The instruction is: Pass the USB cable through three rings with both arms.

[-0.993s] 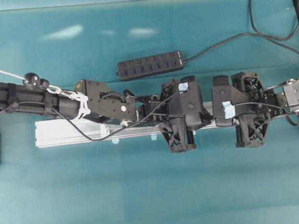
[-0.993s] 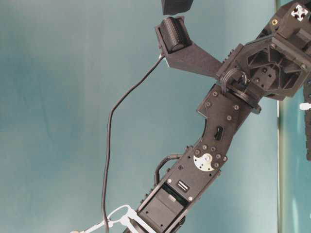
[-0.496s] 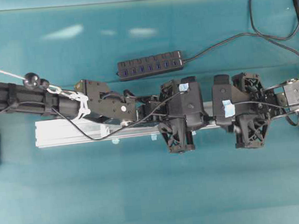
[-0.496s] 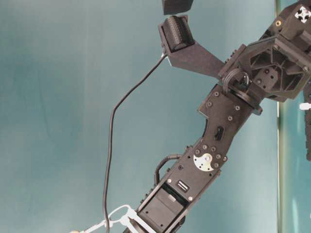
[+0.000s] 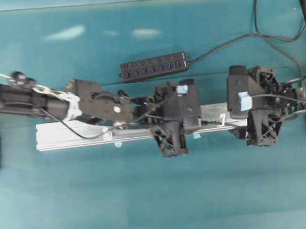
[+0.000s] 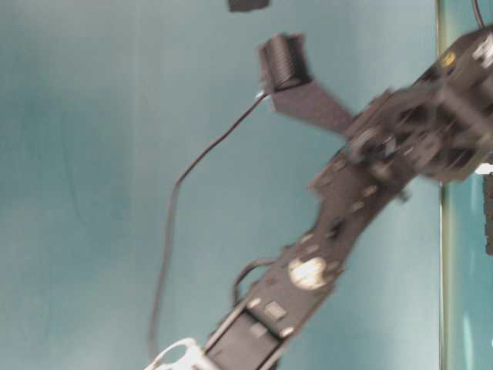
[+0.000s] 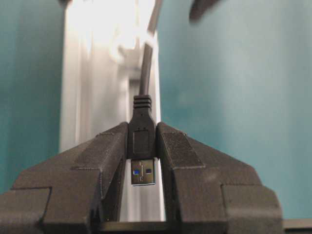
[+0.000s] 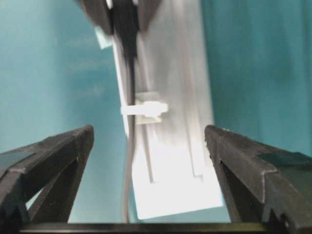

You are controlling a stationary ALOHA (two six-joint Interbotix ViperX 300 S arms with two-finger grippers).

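Black USB cable (image 7: pixel 141 141) clamped in left gripper (image 7: pixel 142 161); right gripper (image 8: pixel 146 141) wide open over rail (image 8: pixel 170 161).

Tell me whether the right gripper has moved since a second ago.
Yes. The right gripper has risen a little, and its jaws have opened.

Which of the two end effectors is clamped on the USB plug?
The left end effector: its fingers pinch the black USB plug. The right end effector is spread wide, holding nothing.
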